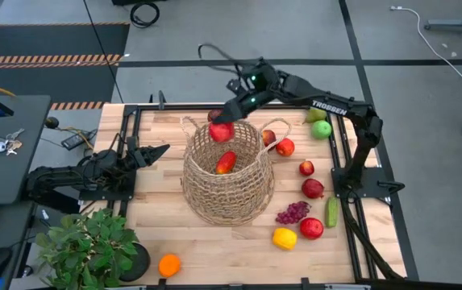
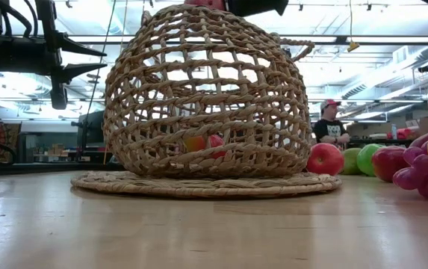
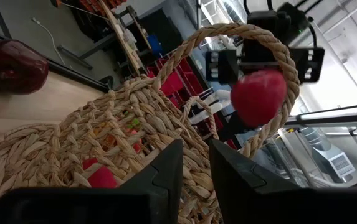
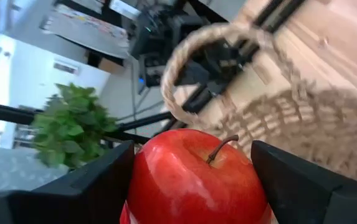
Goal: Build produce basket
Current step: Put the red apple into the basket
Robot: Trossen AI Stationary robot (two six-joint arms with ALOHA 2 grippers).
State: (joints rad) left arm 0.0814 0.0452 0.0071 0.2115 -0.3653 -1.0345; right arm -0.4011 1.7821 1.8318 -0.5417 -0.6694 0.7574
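Observation:
The tan wicker basket (image 1: 227,173) stands upright on its flat base in the middle of the table. A red and orange piece of produce (image 1: 226,162) lies inside it. My right gripper (image 1: 224,126) hangs over the basket's far rim, shut on a red apple (image 1: 221,134), which also shows through a handle loop (image 3: 258,96). My left gripper (image 1: 156,151) waits slightly open, left of the basket and apart from it. More produce lies to the right: red apples (image 1: 285,147), a green apple (image 1: 321,129), purple grapes (image 1: 293,213), a cucumber (image 1: 330,212) and a yellow bell pepper. My right gripper pinches the red apple by its two opposite sides (image 4: 142,186) between its two fingers (image 4: 303,180). The fingers come from the table's far right, slanting a little downward. The apple is lifted clear above the basket's far rim, with its stem (image 4: 220,148) pointing up.
A potted green plant (image 1: 93,246) stands at the near left corner, with an orange (image 1: 168,264) beside it. A dark red fruit (image 1: 313,188) and another red apple (image 1: 311,228) lie at the right. A person (image 2: 332,123) is in the room beyond the table.

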